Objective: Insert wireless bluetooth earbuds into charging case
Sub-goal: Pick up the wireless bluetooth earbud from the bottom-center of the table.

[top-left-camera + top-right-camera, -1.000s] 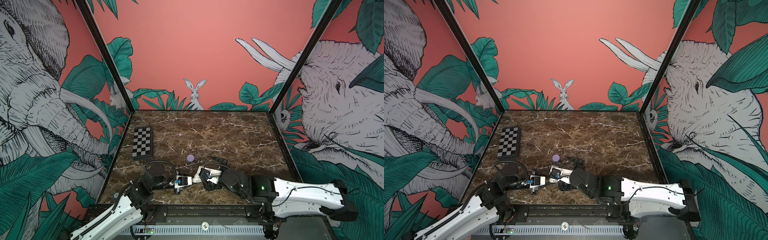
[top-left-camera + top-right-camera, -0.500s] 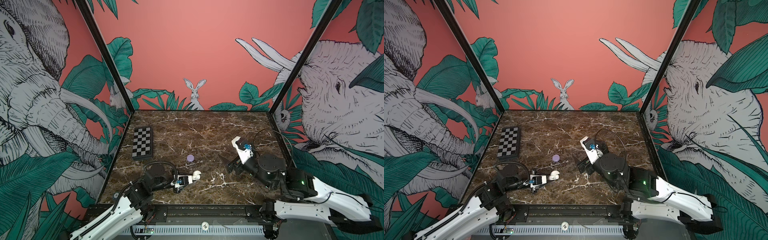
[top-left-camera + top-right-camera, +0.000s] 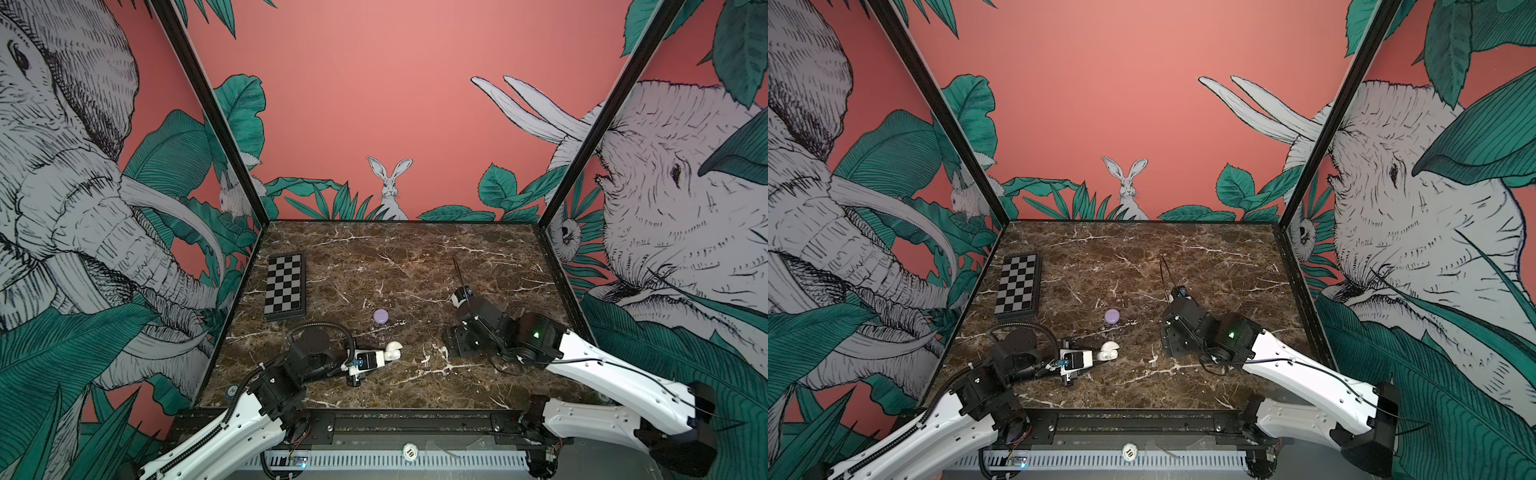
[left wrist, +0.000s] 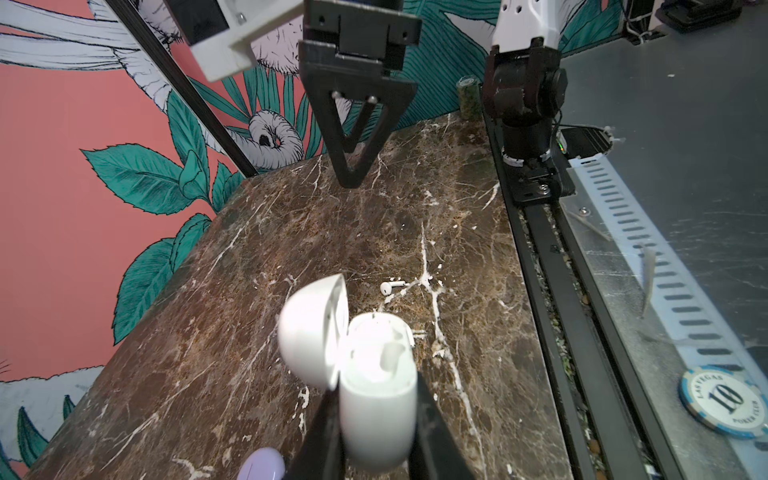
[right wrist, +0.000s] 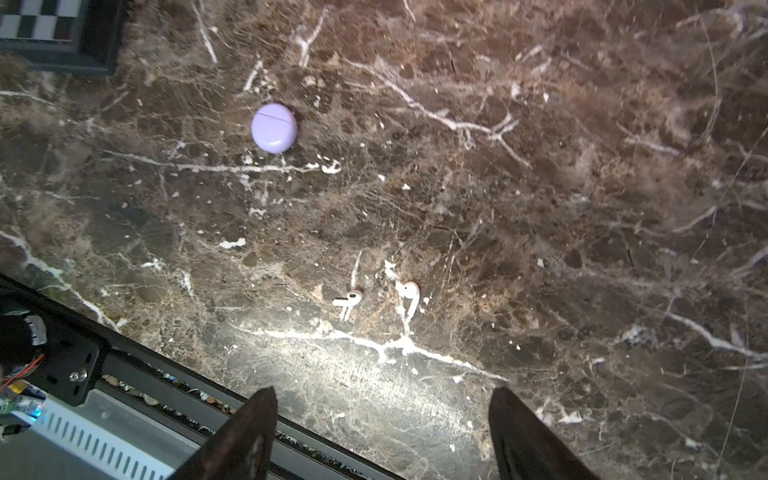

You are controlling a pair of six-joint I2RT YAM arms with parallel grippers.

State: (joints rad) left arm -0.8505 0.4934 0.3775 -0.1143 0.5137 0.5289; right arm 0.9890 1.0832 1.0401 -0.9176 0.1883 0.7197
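Observation:
A white charging case [image 4: 378, 395] with its lid [image 4: 313, 328] swung open sits between the fingers of my left gripper [image 3: 384, 356], which is shut on it near the table's front. Two white earbuds [image 5: 348, 301] [image 5: 409, 297] lie side by side on the marble just ahead of my right gripper [image 5: 383, 390]. That gripper is open and empty, and hangs over the table to the right of the case [image 3: 1108, 352]. One earbud [image 4: 392, 286] also shows in the left wrist view, beyond the case. A closed lilac case [image 3: 380, 316] rests behind the white one.
A folded chessboard [image 3: 284, 286] lies at the back left of the marble table [image 3: 415, 257]. A black rail [image 4: 540, 270] runs along the front edge, with a poker chip [image 4: 725, 403] beyond it. Printed walls close in the left, back and right sides.
My right arm has left the white case, swung out to the right, then dropped to point down at the table. Its jaws stand a little narrower. The left gripper has stayed put.

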